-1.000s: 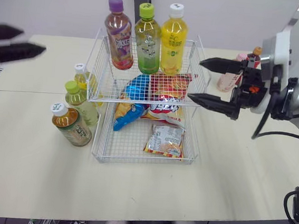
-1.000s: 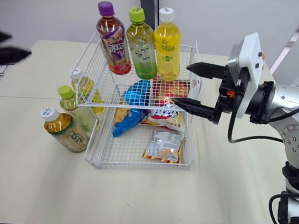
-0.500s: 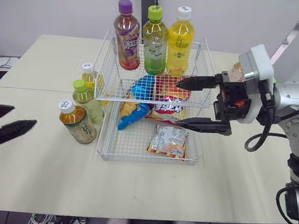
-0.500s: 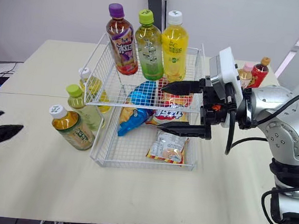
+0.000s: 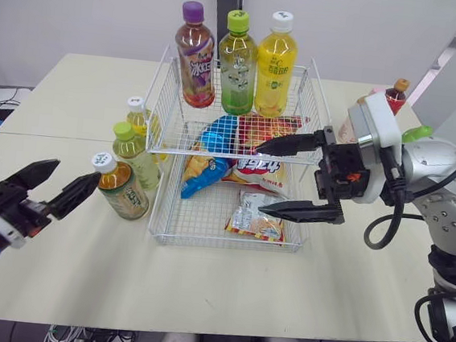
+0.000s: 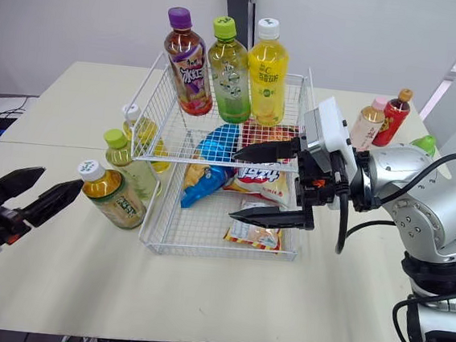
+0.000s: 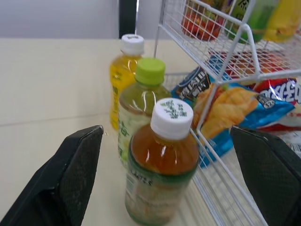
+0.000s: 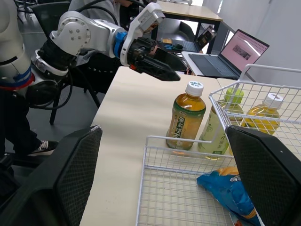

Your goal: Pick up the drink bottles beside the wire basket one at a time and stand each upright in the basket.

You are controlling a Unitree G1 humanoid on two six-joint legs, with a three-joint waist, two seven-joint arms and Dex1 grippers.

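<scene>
A pale cream table (image 5: 201,286) carries a white wire basket (image 5: 223,242). Just beside the basket's left side stand a white-capped tea bottle (image 5: 121,189), a green-capped bottle (image 5: 136,160) and a yellow bottle (image 5: 139,119). Near the far right corner, a pink-capped bottle (image 6: 367,126) and a red bottle (image 6: 390,119) stand close together.

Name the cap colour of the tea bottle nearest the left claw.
White, with green print on top of the cap; clearest in the left wrist view.

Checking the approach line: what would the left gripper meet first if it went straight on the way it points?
Probably the white-capped tea bottle, centred ahead of the open left gripper; the green-capped bottle stands just behind it.
</scene>
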